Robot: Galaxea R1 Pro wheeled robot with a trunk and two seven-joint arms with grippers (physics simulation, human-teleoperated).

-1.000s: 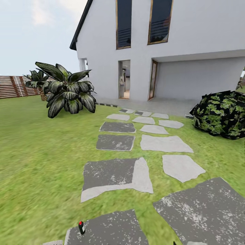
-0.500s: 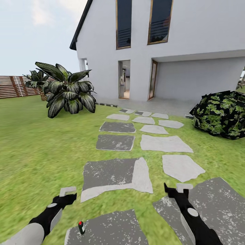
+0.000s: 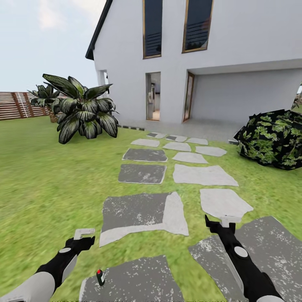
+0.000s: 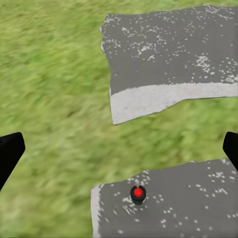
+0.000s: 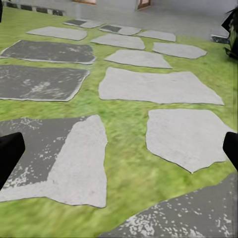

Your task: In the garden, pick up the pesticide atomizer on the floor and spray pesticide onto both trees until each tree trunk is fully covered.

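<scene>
The pesticide atomizer was observed upright on a dark stepping stone near its grassy edge, untouched; it was also noted in the left wrist view, between the spread fingers. The left tool was held apart and empty, near and above the atomizer; the right tool was likewise apart over another slab. The pick-up was judged not yet begun; a straight descent, centred on the body below the red cap, was advised to avoid toppling.
</scene>
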